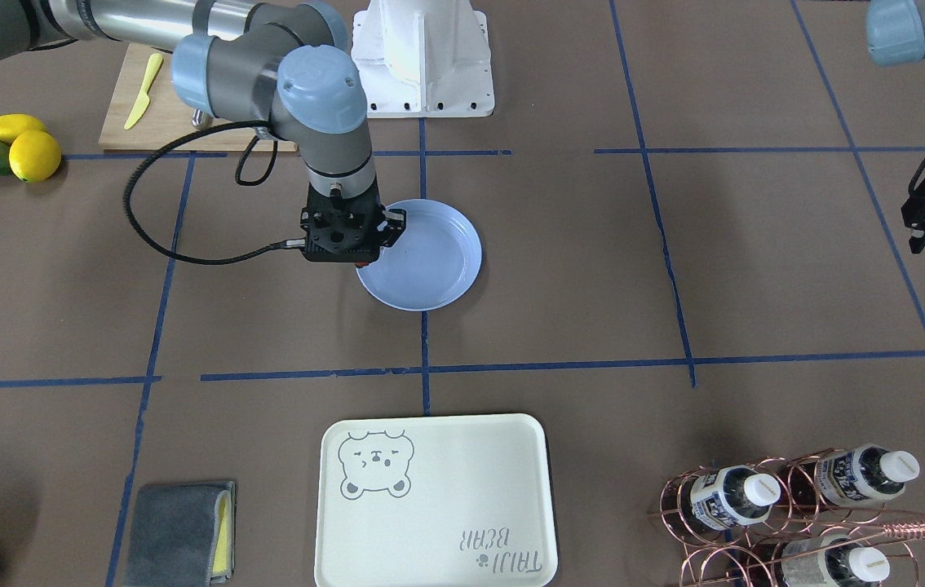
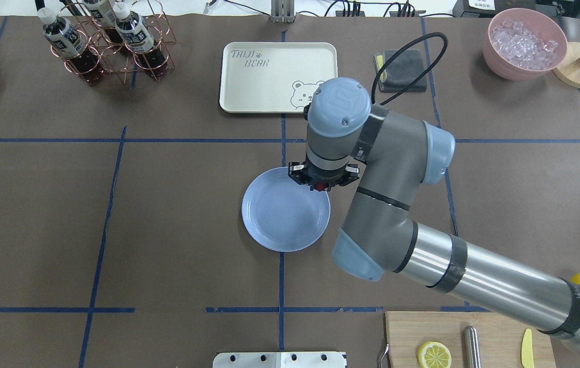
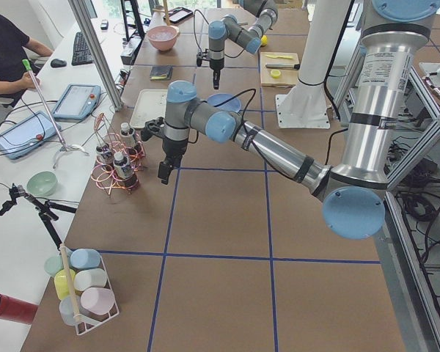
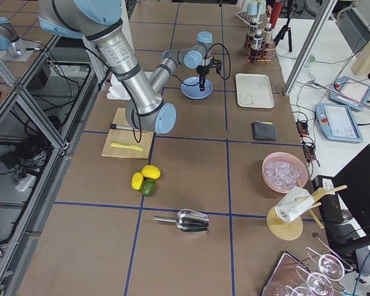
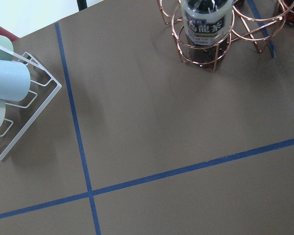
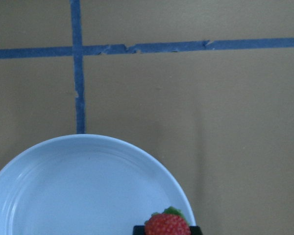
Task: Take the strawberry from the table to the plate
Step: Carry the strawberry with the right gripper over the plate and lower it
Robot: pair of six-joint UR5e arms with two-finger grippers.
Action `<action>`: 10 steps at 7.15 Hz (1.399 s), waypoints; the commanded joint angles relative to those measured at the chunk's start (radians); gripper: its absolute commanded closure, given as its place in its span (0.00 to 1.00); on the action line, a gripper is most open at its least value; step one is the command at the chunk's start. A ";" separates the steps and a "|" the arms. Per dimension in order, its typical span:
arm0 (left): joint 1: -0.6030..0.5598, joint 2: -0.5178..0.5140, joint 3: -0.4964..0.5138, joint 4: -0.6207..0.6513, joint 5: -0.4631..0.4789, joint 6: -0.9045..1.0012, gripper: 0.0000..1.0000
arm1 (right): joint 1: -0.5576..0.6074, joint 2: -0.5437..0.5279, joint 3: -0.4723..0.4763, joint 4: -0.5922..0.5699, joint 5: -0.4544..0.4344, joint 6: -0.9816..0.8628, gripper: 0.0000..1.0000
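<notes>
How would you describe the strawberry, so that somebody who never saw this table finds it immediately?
Find the round pale blue plate in the middle of the brown table. The right arm's claw hangs over the plate's rim. The strawberry is the tiny red berry with a green top held in that claw, much smaller than the yellow lemons.

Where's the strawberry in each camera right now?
Overhead: strawberry, a red spot under the right hand, at the upper-right rim of the plate.
Front-facing: hidden under the hand, at the plate's upper-left rim.
Left side: too small to tell.
Right side: too small to tell.
Left wrist: not in view.
Right wrist: bottom edge, right of centre.
Shared landmark: the pale blue plate.
</notes>
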 commanded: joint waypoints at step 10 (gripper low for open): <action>-0.040 0.018 0.074 -0.078 -0.020 0.048 0.00 | -0.094 0.120 -0.225 0.100 -0.051 0.031 0.25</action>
